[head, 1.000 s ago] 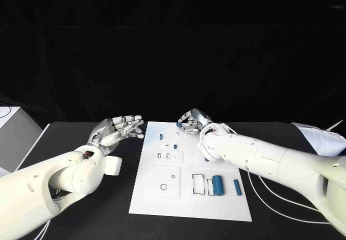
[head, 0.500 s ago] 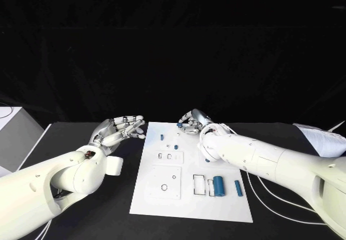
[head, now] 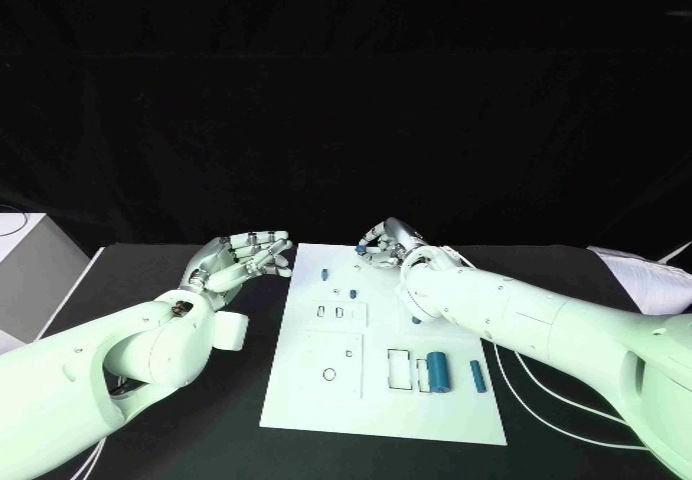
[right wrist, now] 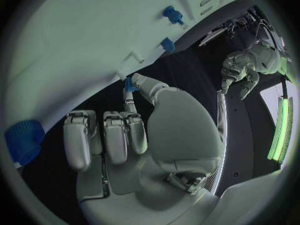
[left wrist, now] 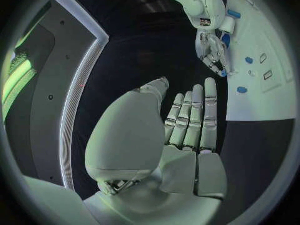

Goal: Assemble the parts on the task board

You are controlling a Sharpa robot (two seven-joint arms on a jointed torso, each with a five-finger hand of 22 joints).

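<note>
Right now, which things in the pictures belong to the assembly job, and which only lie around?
Job: task board; blue cylinder and slim blue part on it; small blue part pinched by right hand.

Lying about: white box; white cables.

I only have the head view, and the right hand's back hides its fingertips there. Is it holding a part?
Observer: Yes. The right wrist view shows the right hand pinching a small blue part between its thumb and a fingertip.
Operator: Is that pinch over the middle of the board?
Observer: No. In the left wrist view those fingertips sit close to the edge of the task board, not over its middle.
Operator: Anything in the left palm? I see it side-on.
Observer: Nothing. The left wrist view shows the left hand with a bare palm and its fingers straight, side by side.
</note>
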